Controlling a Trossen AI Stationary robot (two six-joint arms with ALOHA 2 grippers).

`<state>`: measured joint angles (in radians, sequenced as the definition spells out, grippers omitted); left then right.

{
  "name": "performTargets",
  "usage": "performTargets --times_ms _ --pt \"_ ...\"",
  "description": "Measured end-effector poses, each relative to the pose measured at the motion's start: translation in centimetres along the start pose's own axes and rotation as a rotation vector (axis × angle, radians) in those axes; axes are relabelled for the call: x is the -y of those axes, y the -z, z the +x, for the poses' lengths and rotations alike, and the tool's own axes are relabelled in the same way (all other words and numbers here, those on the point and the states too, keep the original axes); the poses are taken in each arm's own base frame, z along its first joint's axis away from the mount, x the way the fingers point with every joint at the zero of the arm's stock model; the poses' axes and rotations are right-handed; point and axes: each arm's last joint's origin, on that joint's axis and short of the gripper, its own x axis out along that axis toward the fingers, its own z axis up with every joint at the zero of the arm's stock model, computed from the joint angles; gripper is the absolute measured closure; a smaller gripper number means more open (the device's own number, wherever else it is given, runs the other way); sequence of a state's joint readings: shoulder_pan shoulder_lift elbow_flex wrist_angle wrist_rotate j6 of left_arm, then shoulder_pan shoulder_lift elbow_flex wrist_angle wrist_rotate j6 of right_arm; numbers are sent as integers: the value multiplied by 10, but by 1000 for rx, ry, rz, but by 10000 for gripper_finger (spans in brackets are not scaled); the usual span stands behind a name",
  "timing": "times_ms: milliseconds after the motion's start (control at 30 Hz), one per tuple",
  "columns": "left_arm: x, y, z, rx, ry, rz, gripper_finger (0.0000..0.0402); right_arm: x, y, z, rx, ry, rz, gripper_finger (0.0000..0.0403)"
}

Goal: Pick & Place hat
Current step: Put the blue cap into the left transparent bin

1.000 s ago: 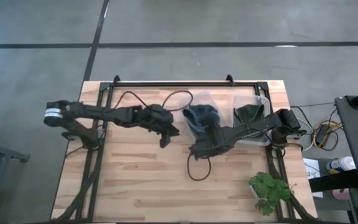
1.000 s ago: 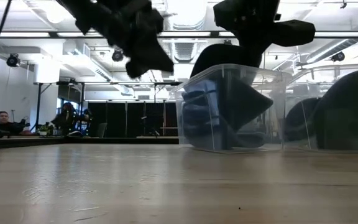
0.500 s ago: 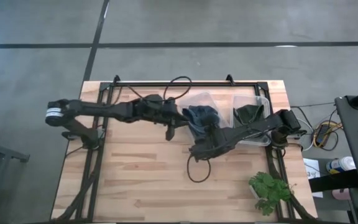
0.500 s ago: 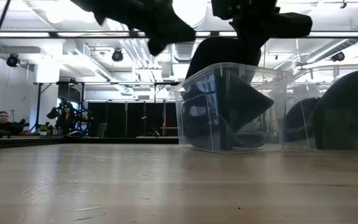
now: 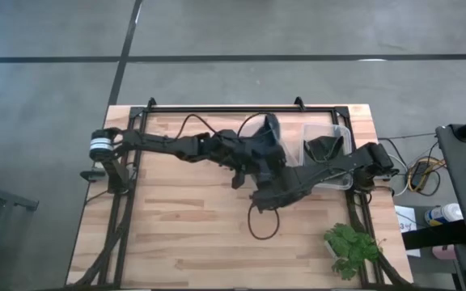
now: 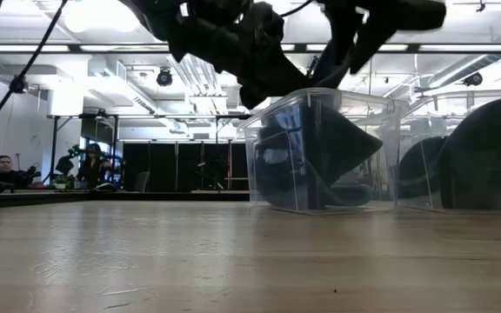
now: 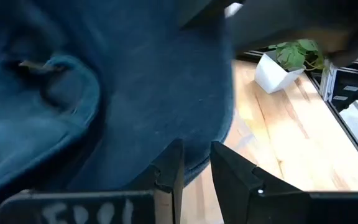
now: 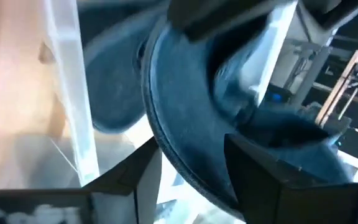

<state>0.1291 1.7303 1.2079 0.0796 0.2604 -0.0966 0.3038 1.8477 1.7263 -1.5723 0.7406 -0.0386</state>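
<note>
A blue brimmed hat (image 5: 264,149) sits in a clear plastic bin (image 6: 320,148) at the table's far middle. Part of it stands up over the bin's far rim. My right gripper (image 5: 265,187) reaches in from the near right, and the hat's brim (image 8: 179,124) runs between its fingers. My left gripper (image 5: 245,166) has come in from the left. Its fingers (image 7: 166,171) are a narrow gap apart at the brim's edge (image 7: 194,163). I cannot tell whether they touch it. My right gripper has the blue hat between its two fingers at the brim (image 8: 188,180), coming down at a slant from the table's near side. One finger (image 8: 266,174) hides the far side of the contact. The hat stands tilted, its lower part inside the bin.
A second clear bin (image 5: 338,133) with a dark hat (image 5: 324,148) stands right of the first. A potted plant (image 5: 350,246) stands at the near right corner. A cable loop (image 5: 259,226) hangs from my right arm above the wood, and a black frame rail (image 5: 241,107) runs along the far edge.
My left gripper has moved toward the table's right and a little toward the far edge, from the table's middle up to the hat in the bin. My right gripper has stayed near the bin. The hat now reaches farther over the bin's far rim.
</note>
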Motion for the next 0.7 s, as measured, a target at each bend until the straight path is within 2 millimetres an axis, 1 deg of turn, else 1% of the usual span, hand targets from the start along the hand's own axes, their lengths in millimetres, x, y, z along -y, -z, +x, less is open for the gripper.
performTargets --times_ms 133,200,267,333,433,500,600,700 --pt "0 2 1 -18 -2 13 328 8 2 -17 66 -34 100 217" --pt "1 2 -3 -35 -6 8 328 13 5 -23 94 -94 178 214" --pt "3 -2 -11 -33 -9 9 328 16 6 -25 100 -137 267 215" --pt "6 -10 -20 -7 -22 16 328 17 6 -22 88 -147 318 218" --pt "9 -20 -33 41 -38 34 328 15 4 -9 58 -162 332 224" --pt "10 -23 -36 53 -46 55 328 12 3 0 33 -210 333 230" --pt "11 -24 -37 55 -48 58 328 7 2 9 10 -252 332 235" --pt "10 -20 -33 42 -45 56 328 6 1 10 12 -252 330 234"
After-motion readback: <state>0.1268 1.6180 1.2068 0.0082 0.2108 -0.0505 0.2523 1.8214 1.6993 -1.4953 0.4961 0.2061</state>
